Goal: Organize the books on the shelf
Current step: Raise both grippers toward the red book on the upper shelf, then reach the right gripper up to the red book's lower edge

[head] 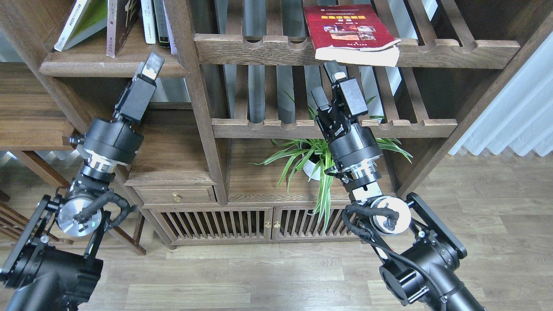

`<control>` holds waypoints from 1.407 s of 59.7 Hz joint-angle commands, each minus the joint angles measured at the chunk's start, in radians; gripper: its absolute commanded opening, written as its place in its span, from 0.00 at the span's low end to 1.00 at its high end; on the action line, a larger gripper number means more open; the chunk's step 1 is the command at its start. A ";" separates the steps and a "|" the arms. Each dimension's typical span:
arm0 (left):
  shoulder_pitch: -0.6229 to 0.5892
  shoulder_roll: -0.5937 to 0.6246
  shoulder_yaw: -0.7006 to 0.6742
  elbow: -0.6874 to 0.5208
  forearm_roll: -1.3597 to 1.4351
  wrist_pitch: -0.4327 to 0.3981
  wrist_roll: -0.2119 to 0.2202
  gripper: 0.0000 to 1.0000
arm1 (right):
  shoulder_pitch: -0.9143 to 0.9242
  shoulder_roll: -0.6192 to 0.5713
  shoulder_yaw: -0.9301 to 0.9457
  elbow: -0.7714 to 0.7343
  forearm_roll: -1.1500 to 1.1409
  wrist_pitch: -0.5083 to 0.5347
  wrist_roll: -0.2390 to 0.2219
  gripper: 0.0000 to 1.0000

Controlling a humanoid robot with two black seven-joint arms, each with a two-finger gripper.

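Note:
The red book [350, 30] lies flat on the upper slatted rack [259, 45], with its front corner hanging over the rail. The yellow-green and white book [82, 21] leans on the dark-brown shelf [112, 67] at top left. The maroon book [122, 23] stands beside it, next to some thin books [154, 21]. My right gripper [326, 83] is open and empty, just below the red book's front edge. My left gripper [151, 67] is seen edge-on in front of the shelf's front edge and holds nothing visible.
A potted spider plant [313, 160] stands behind my right arm under the lower slatted rack [268, 127]. A wooden post [194, 99] separates the shelf from the racks. A drawer [175, 196] and slatted cabinet doors [216, 224] are below. A white curtain [514, 108] hangs at the right.

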 commanded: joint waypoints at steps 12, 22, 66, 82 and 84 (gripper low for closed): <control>-0.006 -0.009 0.006 -0.001 -0.028 0.000 0.000 0.94 | 0.035 0.000 0.006 0.000 0.000 -0.067 0.000 0.98; 0.004 -0.009 0.049 -0.001 -0.027 0.000 0.000 0.94 | 0.059 0.000 0.025 0.000 0.000 -0.097 0.000 0.98; 0.039 -0.009 0.084 0.016 -0.024 0.000 0.014 0.95 | 0.128 0.000 0.133 0.002 0.006 -0.275 -0.003 0.98; 0.065 -0.009 0.076 0.017 -0.024 0.000 0.014 0.95 | 0.164 0.000 0.140 0.000 0.006 -0.303 -0.003 0.98; 0.068 -0.009 0.076 0.017 -0.024 0.000 0.014 0.95 | 0.165 0.000 0.140 0.000 0.006 -0.303 -0.005 0.98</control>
